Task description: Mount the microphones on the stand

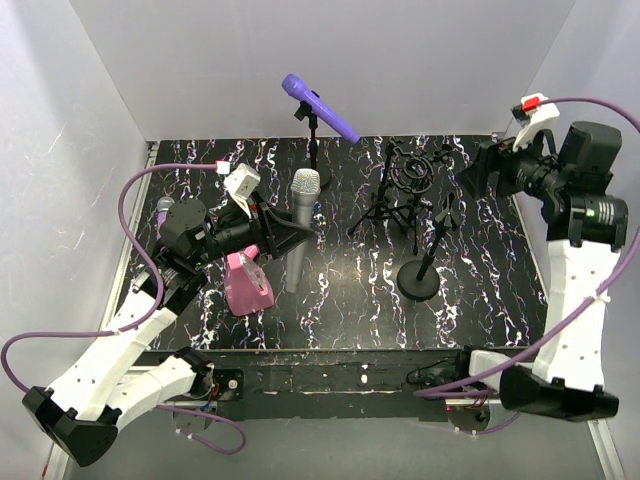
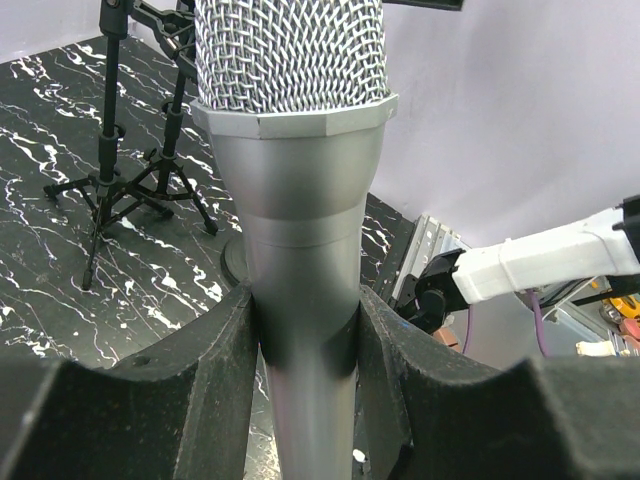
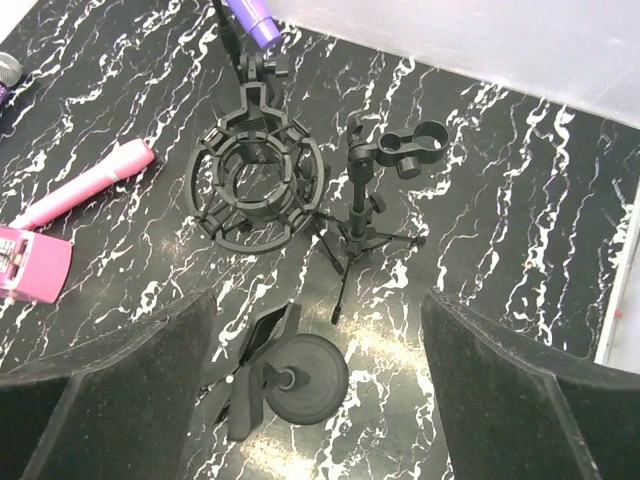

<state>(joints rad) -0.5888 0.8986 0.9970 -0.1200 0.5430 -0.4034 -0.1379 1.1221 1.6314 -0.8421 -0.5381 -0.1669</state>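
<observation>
Left gripper (image 2: 306,335) clenched on the silver-grey microphone (image 2: 300,200), pads pinching the narrow shaft just below the flare under the mesh head. Mic stands close to upright, head up, over the left-centre of the marbled table (image 1: 500,300); cannot tell whether its tail touches the surface. Right gripper (image 3: 318,300) released, fingers spread wide with nothing between them, hanging high over the right rear of the table and looking down on the free holders: the shock-mount ring (image 3: 255,185), the small tripod stand with a clip (image 3: 385,155), and the round-base stand (image 3: 300,375). Plain purple microphone (image 1: 320,108) already sits in a stand at the back. Pink microphone (image 3: 85,185) lies flat on the left, well apart from the stands, near the pink block (image 1: 247,285); glittery purple microphone (image 1: 165,210) lies far left, mostly hidden by the arm. Step in hand, as judged: carry the silver mic to a free holder and seat it. To do it well: keep the shaft vertical during the carry, line the tail up above the chosen ring or clip before descending, and lower slowly so the light stand isn't shoved over. The grip sits high, which leaves the tail free to enter. The free right gripper is well placed to steady the stand's pole. Left arm reaches forward low, wrist turned inward toward centre; right arm is raised, elbow high, wrist pitched down.
</observation>
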